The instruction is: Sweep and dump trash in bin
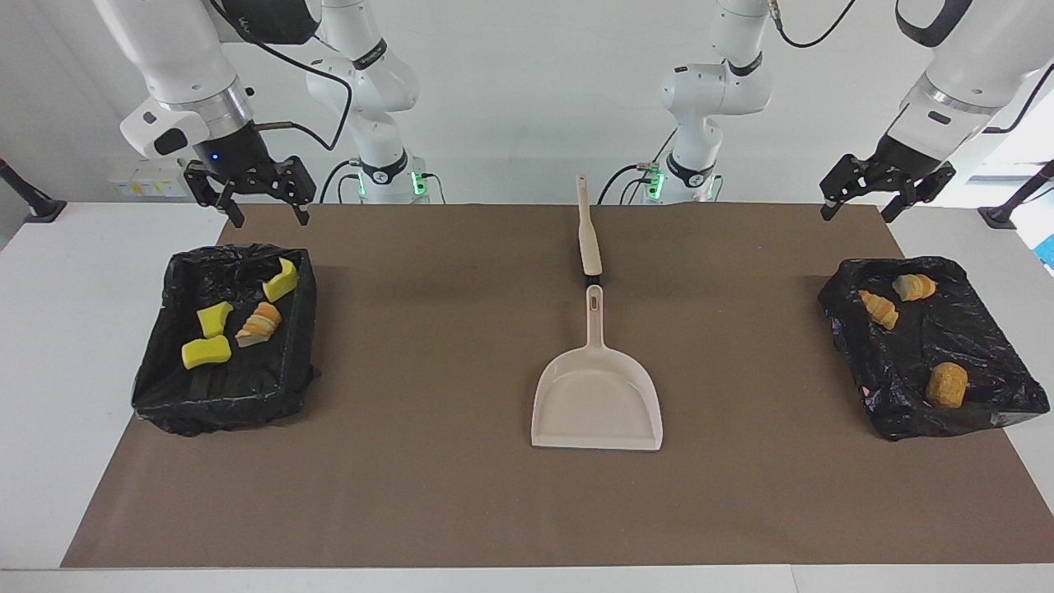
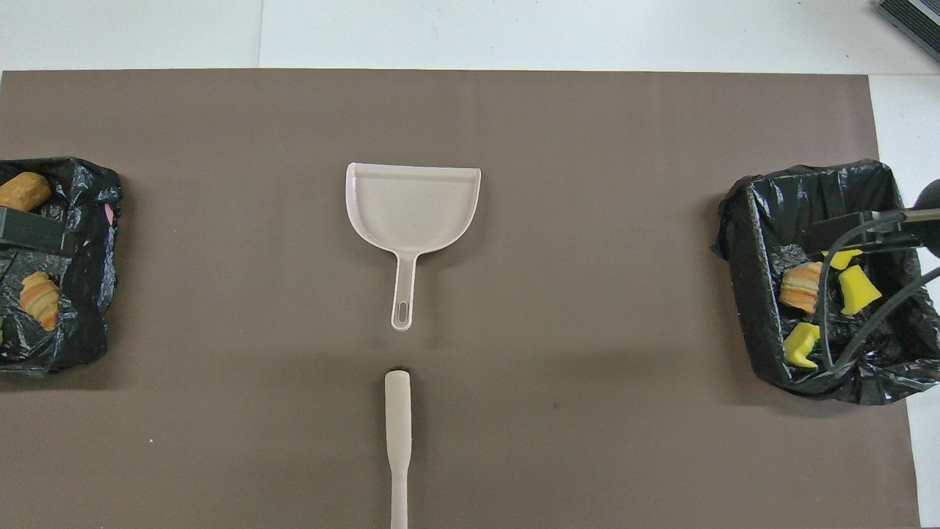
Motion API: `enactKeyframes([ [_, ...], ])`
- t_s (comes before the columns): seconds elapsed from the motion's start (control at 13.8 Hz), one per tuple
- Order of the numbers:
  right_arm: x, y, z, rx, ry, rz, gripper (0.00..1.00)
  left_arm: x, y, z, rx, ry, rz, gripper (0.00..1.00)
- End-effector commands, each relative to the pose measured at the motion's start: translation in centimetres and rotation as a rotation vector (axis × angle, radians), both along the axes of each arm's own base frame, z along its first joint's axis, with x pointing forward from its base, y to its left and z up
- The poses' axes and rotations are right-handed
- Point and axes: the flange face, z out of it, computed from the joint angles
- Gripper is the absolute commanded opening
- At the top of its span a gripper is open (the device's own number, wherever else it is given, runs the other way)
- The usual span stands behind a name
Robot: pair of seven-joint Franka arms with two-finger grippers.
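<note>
Beige dustpan [image 2: 413, 206] mid-mat, brush handle [image 2: 397, 411] nearer the robots

mat [image 1: 412, 494]: brown | bins [image 1: 226, 387]: black liners | dustpan [image 1: 597, 403]: beige | brush [image 1: 588, 239]: beige handle | scraps [image 1: 206, 352]: yellow, some tan/orange-striped [image 1: 879, 309] | table [image 1: 66, 329]: white

One high camera faces the robots across the tabletop [image 1: 461, 511]; another looks steeply down; both share the dustpan [image 1: 597, 408].
</note>
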Motion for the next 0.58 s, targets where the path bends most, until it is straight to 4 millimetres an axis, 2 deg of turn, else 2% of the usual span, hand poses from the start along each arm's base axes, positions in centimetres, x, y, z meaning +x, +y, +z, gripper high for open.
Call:
enactKeyframes([
  [0.0,-0.5,0.0,0.1,0.016,-0.003,0.003,1.00,-0.9,-0.9,1.0,-0.016,0.008,-0.025,1.00],
  [0.22,-0.4,0.0,0.0,0.017,-0.001,0.003,1.00,-1.1,-1.1,1.0,-0.016,0.013,-0.022,1.00],
  [0.51,-0.4,0.0,0.0,0.017,-0.001,0.003,1.00,-0.9,0.1,1.0,-0.008,0.004,0.000,1.00],
])
